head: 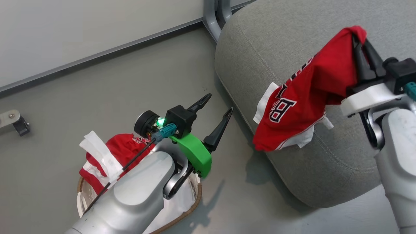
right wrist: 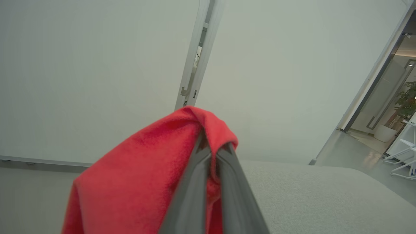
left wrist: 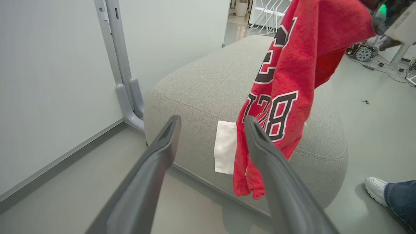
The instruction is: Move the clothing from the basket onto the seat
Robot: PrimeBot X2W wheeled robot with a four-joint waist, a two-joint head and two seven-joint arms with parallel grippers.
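Observation:
My right gripper is shut on the top fold of a red jersey with black, white-edged lettering. It holds the jersey up over the grey seat, and the hem hangs down past the seat's near edge. In the right wrist view the gripper pinches red cloth above the seat. My left gripper hovers open and empty above the floor between basket and seat. A second red garment with white trim lies in the basket, partly hidden by my left forearm. The left wrist view looks past the open gripper at the hanging jersey and the seat.
A grey metal post stands against the wall behind the seat's corner. A small metal bracket sits on the floor at far left. A person's white shoe and jeans leg stand beside the seat.

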